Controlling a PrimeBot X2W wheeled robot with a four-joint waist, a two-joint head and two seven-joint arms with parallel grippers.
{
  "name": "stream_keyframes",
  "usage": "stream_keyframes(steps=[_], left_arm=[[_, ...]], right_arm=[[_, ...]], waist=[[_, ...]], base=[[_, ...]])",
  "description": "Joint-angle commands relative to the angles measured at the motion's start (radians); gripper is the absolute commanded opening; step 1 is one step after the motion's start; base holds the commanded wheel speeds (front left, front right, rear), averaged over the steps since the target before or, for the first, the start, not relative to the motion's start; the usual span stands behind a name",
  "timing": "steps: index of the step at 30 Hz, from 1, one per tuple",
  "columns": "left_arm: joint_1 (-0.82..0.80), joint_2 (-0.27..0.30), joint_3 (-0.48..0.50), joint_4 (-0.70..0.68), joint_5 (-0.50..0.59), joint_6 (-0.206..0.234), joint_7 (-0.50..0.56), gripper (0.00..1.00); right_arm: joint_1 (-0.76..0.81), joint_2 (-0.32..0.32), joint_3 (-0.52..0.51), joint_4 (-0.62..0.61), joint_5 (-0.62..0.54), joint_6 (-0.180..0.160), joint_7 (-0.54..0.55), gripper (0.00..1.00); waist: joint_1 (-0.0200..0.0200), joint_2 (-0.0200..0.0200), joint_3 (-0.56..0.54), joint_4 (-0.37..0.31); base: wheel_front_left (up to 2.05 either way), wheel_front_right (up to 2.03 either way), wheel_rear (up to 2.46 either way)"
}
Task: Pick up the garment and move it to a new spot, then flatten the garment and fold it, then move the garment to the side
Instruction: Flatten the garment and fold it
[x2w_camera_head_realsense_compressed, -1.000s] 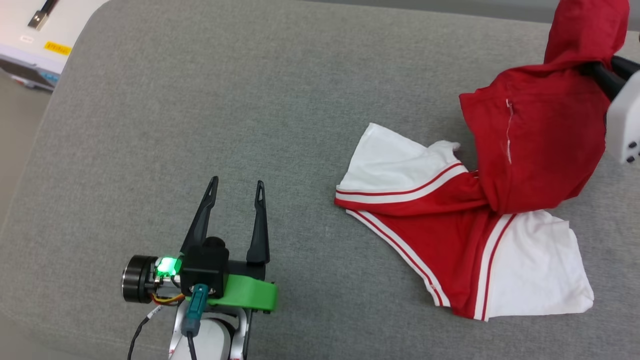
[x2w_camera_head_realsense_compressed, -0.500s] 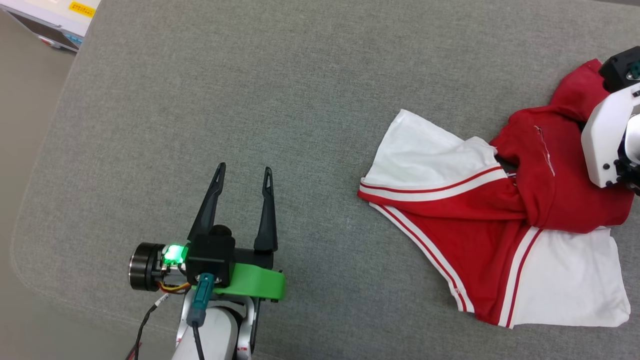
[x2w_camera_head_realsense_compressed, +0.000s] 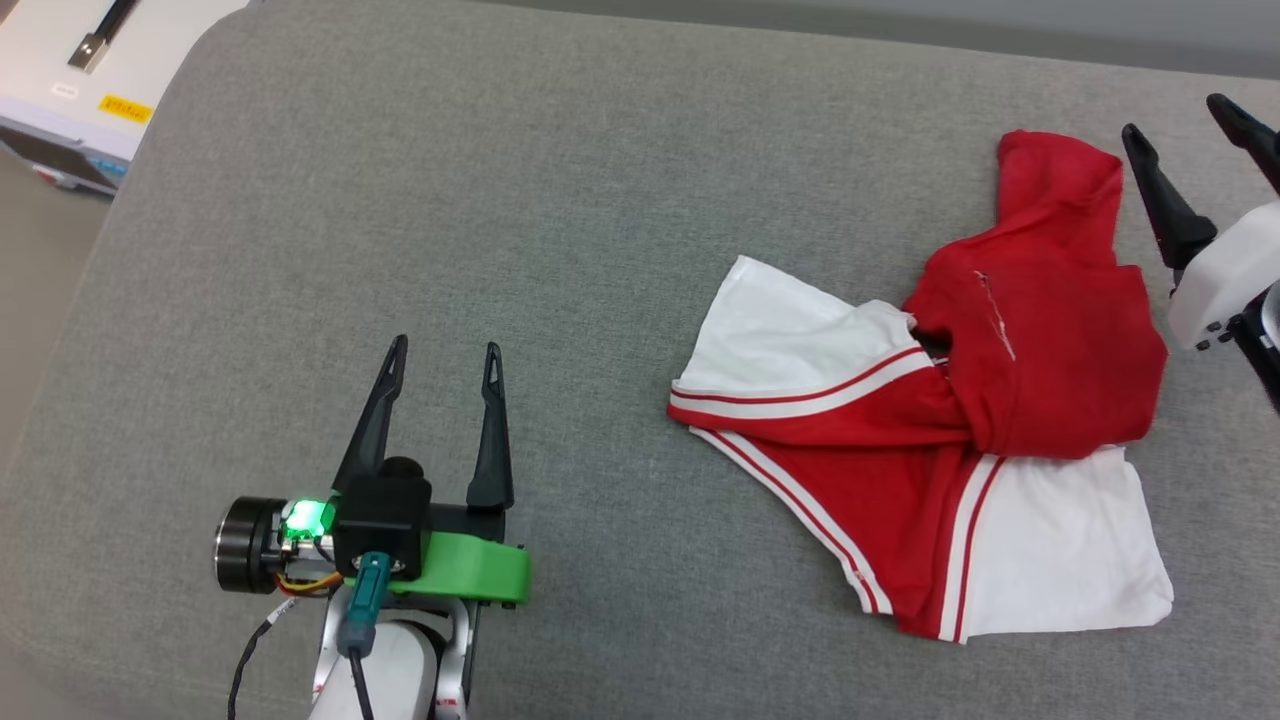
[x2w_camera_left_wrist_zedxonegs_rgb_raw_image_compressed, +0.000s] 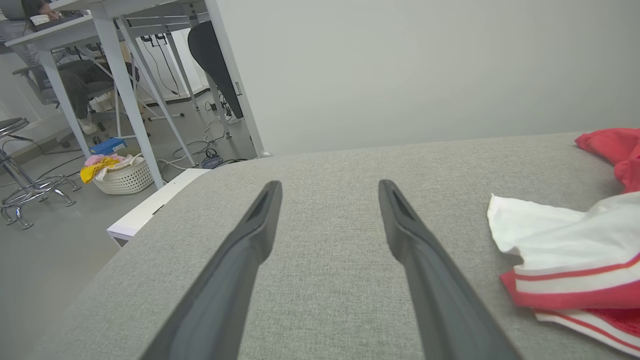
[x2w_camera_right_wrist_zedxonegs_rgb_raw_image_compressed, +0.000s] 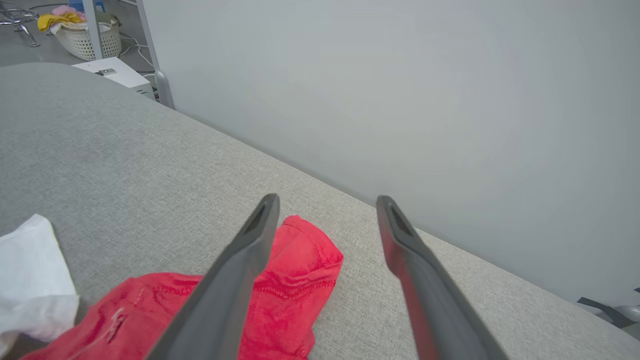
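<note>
Grey cushion (x2w_camera_head_realsense_compressed: 600, 200): garment (x2w_camera_head_realsense_compressed: 1040, 350) now released, crumpled; right tool (x2w_camera_head_realsense_compressed: 1172, 115) open beside

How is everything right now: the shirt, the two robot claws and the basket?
Garment: crumpled on the grey cushion, not flat, not folded, held by nothing.
Left gripper: open, empty, apart from the garment.
Right gripper: open, empty, next to the garment's red end.
Basket: has yellow and pink cloths in it.
</note>
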Motion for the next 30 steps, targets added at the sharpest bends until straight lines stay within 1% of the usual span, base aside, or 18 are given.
stream_keyframes(steps=[1,4,5,8,10,12,15,19,22,24,26,27,30], left_arm=[[0.003,0.013,0.005,-0.005,0.009,0.000,-0.006,1.00],[-0.013,0.032,0.013,-0.011,0.008,-0.012,-0.006,1.00],[-0.039,0.051,0.023,-0.014,0.004,-0.027,-0.006,1.00],[-0.074,0.069,0.039,-0.011,-0.005,-0.045,-0.006,1.00],[-0.101,0.082,0.048,-0.006,-0.011,-0.061,-0.006,1.00],[-0.131,0.094,0.058,0.003,-0.018,-0.079,-0.006,1.00],[-0.187,0.110,0.067,0.029,-0.034,-0.116,-0.006,1.00],[-0.284,0.142,0.068,0.094,-0.049,-0.185,-0.006,1.00],[-0.373,0.168,0.055,0.180,-0.084,-0.241,0.004,1.00],[-0.440,0.194,0.021,0.234,-0.106,-0.267,0.065,1.00],[-0.511,0.216,-0.018,0.272,-0.145,-0.280,0.133,1.00],[-0.540,0.221,-0.036,0.289,-0.178,-0.282,0.172,1.00],[-0.639,0.264,-0.183,0.317,-0.339,-0.284,0.352,1.00]], right_arm=[[0.038,0.027,-0.038,-0.016,-0.033,0.000,-0.033,1.00],[0.112,0.089,-0.155,-0.073,-0.109,0.000,-0.070,1.00],[0.200,0.162,-0.277,-0.152,-0.187,0.000,-0.080,1.00],[0.307,0.247,-0.390,-0.258,-0.267,0.000,-0.083,1.00],[0.374,0.299,-0.448,-0.335,-0.314,0.000,-0.084,1.00],[0.435,0.336,-0.478,-0.399,-0.360,0.000,-0.084,1.00],[0.509,0.383,-0.514,-0.471,-0.393,0.000,-0.084,1.00],[0.594,0.424,-0.534,-0.552,-0.399,0.000,-0.084,1.00],[0.645,0.439,-0.539,-0.602,-0.402,0.000,-0.084,1.00],[0.673,0.446,-0.539,-0.625,-0.404,0.000,-0.081,1.00],[0.691,0.453,-0.540,-0.642,-0.404,0.000,-0.078,1.00],[0.696,0.455,-0.540,-0.649,-0.406,0.000,-0.077,1.00],[0.706,0.461,-0.538,-0.667,-0.416,0.000,-0.075,1.00]], waist=[[-0.0001,-0.0001,-0.050,-0.051],[-0.0001,-0.0001,-0.066,-0.074],[-0.0001,-0.0001,-0.074,-0.092],[-0.0001,-0.0001,-0.078,-0.110],[-0.0001,-0.0001,-0.078,-0.121],[-0.0001,-0.0001,-0.076,-0.134],[-0.0001,-0.0001,-0.073,-0.149],[-0.0001,-0.0001,-0.063,-0.168],[-0.0001,-0.0001,-0.051,-0.189],[-0.0001,-0.0001,-0.043,-0.201],[-0.0001,-0.0001,-0.033,-0.214],[-0.0001,-0.0001,-0.028,-0.220],[-0.0001,-0.0001,-0.008,-0.240]], base=[[0.00,0.00,0.00],[0.00,0.00,0.00],[0.00,0.00,0.00],[0.00,0.00,0.00],[0.00,0.00,0.00],[0.00,0.00,0.00],[0.00,0.00,0.00],[0.00,0.00,0.00],[0.00,0.00,0.00],[0.00,0.00,0.00],[0.00,0.00,0.00],[0.00,0.00,0.00],[0.00,0.00,0.00]])
